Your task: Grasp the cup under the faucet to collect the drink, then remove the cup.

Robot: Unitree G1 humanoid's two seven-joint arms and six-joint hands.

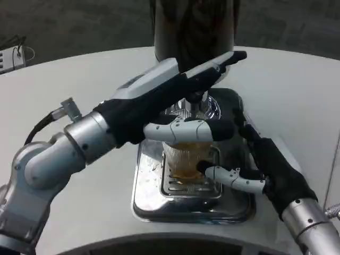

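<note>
Cup: the ribbed clear cup [187, 159] with amber drink stands on the tray's grate, under the faucet [195, 102].
Right robot hand [254, 159]: open at the cup's right side, not holding it.
Left robot hand [175, 87]: fingers out flat, above the faucet.
Tray [151, 199]: shiny metal on the white desk [297, 95].

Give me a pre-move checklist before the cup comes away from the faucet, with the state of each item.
1. Cup on drip tray grate: ok.
2. Amber drink in cup: ok; fill level cannot tell.
3. Right hand grips cup: fingers touch its right side; not ok, the hand is open.
4. Left hand off faucet: not ok, it lies over it.
5. Flow stopped: cannot tell.
6. White table to the right for withdrawal: ok.
</note>
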